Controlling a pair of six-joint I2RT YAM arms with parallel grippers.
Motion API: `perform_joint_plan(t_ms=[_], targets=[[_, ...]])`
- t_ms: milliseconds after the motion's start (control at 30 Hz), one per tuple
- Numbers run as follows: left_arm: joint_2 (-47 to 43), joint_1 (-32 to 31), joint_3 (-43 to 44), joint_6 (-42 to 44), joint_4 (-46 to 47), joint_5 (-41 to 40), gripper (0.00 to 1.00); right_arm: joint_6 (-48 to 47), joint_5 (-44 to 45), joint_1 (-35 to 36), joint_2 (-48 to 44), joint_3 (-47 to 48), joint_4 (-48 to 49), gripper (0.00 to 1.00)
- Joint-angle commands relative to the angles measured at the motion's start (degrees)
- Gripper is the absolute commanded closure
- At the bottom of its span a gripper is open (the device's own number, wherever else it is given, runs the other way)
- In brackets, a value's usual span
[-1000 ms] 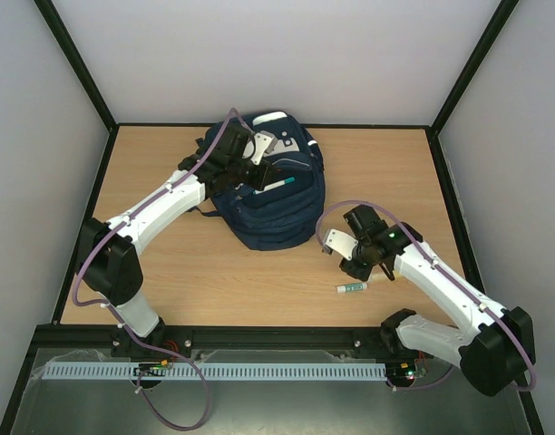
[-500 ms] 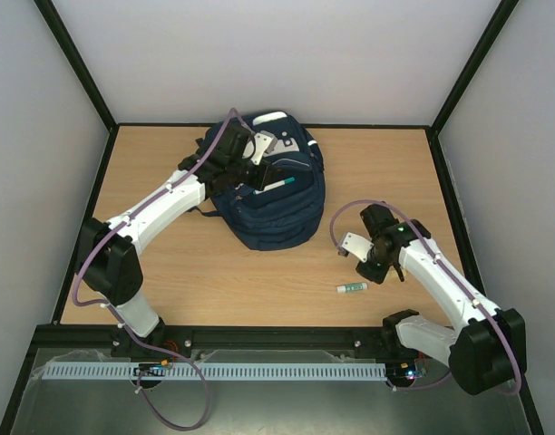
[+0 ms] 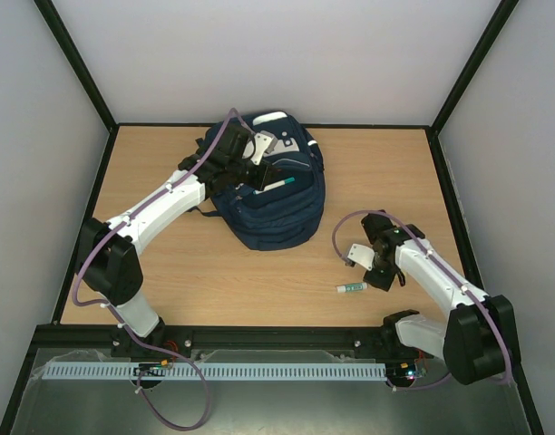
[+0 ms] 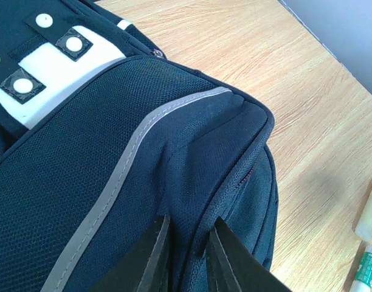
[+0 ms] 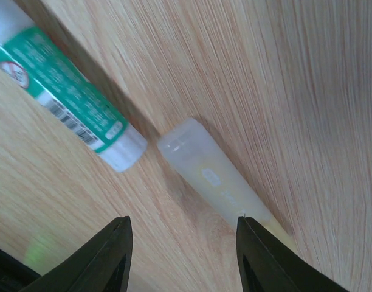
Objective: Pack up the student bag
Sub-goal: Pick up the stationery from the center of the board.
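Packing in progress, judged at the fetch of a loose item. Student bag (image 3: pixel 276 213) at upper centre of the top view, flat on the worktop (image 3: pixel 196 272); white pen (image 3: pixel 279 184) with a teal end lodged in what appears to be an open pocket.

Left hand (image 4: pixel 185 258) at the bottom edge of its wrist view, narrowed onto a fold of navy fabric beside the grey stripe, gripping the bag's rim.

Right hand (image 5: pixel 183 240) at lower right of the top view, low above the worktop, jaws apart and empty.

Glue stick (image 5: pixel 64 91) at upper left of the right wrist view, lying flat. Clear cap-like tube (image 5: pixel 213 182) just beside its white end, nearer the jaws.

Next move, by judgement: calls for centring over one of the two pieces, lowering, and closing across its narrow width. Risks rolling it away.

Label green with white print, a barcode and a red-ringed symbol. Wording too blurred to read; no brand legible.
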Motion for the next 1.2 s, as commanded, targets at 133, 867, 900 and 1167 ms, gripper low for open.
perform_joint_plan(t_ms=[133, 867, 900, 1167], targets=[[-1.52, -0.93, 2.02, -0.99, 2.20, 3.52, 0.84, -3.09, 5.11, -2.70, 3.13, -3.19, 3.94, 0.54], [-1.28, -1.06, 2.09, -0.99, 2.07, 3.40, 0.84, 6.22, -0.99, -6.25, 20.26, 6.00, 8.84, 0.79], [-1.18, -1.05, 2.09, -1.04, 2.08, 3.59, 0.84, 7.19, -1.61, -6.19, 20.84, 6.61, 9.02, 0.80], [-0.99, -1.30, 2.08, -1.06, 2.06, 3.60, 0.84, 13.23, -3.29, -6.27, 20.96, 9.34, 7.93, 0.79]])
